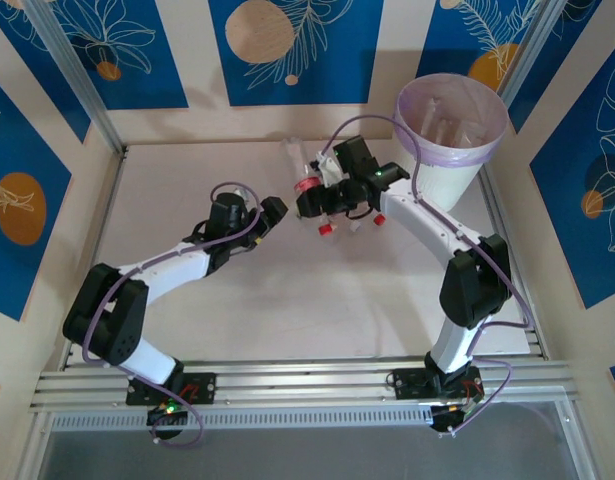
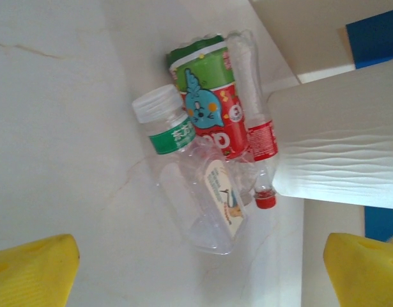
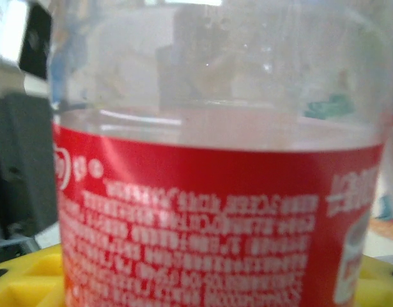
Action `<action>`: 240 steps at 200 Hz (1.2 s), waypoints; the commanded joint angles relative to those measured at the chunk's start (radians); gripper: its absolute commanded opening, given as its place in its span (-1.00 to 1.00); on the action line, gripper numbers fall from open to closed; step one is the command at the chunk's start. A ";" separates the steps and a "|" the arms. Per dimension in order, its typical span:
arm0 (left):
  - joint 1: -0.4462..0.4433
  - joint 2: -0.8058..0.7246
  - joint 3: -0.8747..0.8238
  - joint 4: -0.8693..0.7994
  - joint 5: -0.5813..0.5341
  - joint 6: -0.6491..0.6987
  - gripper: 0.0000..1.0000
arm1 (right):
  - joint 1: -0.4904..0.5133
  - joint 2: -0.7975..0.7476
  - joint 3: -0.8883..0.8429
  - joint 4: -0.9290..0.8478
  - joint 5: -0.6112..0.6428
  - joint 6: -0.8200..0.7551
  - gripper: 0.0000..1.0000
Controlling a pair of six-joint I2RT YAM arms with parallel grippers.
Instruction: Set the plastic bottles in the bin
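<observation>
The left end effector (image 1: 274,210) is above the pale tabletop (image 1: 187,180), its yellow fingers (image 2: 36,272) spread wide with nothing between them. Ahead of it, 3 bottles lie together: a green-labelled bottle (image 2: 183,185) with a white cap, a red and green bottle (image 2: 212,96) behind it, and a slim red-capped bottle (image 2: 257,128) just beside the bin's ribbed white wall. The right end effector (image 1: 315,200) is closed around a red-labelled bottle (image 3: 215,224). The bin (image 1: 452,160), lined in lilac, stands in the far right corner.
</observation>
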 commanded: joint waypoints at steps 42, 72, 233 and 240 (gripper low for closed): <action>-0.015 -0.043 -0.063 -0.072 -0.038 0.032 0.83 | -0.136 -0.020 0.288 -0.155 0.229 -0.180 -0.11; -0.019 -0.046 -0.077 -0.078 -0.049 0.032 0.82 | -0.197 -0.047 0.377 -0.138 0.314 -0.204 -0.23; -0.039 -0.054 -0.099 -0.088 -0.050 0.032 0.80 | -0.512 0.175 0.703 -0.100 0.457 -0.228 -1.00; -0.038 -0.048 -0.098 -0.083 -0.044 0.030 0.80 | -0.523 0.178 0.701 -0.094 0.456 -0.227 -1.00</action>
